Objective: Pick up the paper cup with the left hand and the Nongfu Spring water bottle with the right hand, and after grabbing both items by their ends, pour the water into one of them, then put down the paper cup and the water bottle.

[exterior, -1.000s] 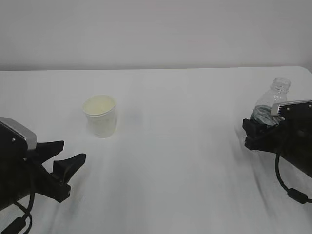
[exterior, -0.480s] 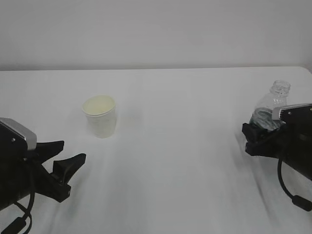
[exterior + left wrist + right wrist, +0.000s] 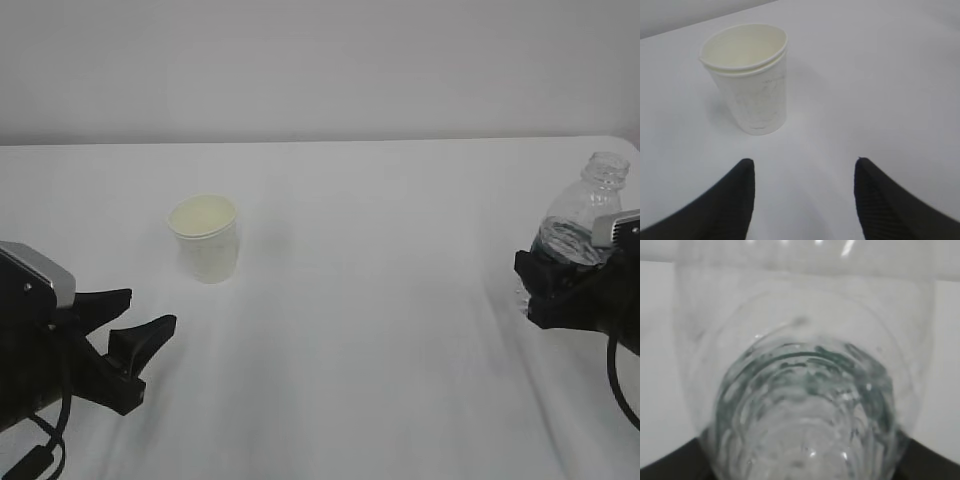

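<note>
You see the cup [image 3: 205,238] standing upright on the white table [image 3: 380,300], left of centre. The left claw [image 3: 125,320] sits near the table's lower left, short of the cup and apart from it. Its two black fingers [image 3: 725,205] stand spread with nothing between them. In the left wrist view only the fingertips show; the rest of the claw is cut off by the lower edge. The cup's inside is cream; whether it holds any liquid is not discernible.

At the right edge, the right claw [image 3: 560,285] is closed around the lower body of the bottle [image 3: 580,215]. The bottle's neck is open and points up, tilted slightly right. The claw hides the bottle's base, and the arm behind it is cut off by the frame.

In the right wrist view the bottle [image 3: 805,390] fills the frame, blurred at close range. Only dark corners of the claw show at the bottom. Greenish ribbing is visible; no lettering is legible. You cannot make out the water level.
</note>
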Robot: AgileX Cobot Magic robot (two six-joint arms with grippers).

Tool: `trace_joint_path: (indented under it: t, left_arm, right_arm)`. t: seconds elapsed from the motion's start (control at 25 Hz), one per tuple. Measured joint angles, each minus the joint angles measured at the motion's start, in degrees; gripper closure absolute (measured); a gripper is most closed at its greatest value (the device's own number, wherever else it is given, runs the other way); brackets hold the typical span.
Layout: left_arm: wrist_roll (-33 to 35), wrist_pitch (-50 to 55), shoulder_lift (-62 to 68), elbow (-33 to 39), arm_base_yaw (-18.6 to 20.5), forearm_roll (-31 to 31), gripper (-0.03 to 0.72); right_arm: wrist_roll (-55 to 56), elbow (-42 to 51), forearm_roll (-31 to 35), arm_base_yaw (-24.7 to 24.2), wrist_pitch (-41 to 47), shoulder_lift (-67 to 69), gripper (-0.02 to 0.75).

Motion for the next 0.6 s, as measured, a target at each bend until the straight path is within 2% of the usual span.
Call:
trace_joint_path:
  t: [0.6]
  left_arm:
    - [0.0, 0.0, 0.0, 0.0, 0.0, 3.5, 0.238]
  right_arm:
    - [0.0, 12.8, -0.9, 0.0, 0.0, -17.4, 0.311]
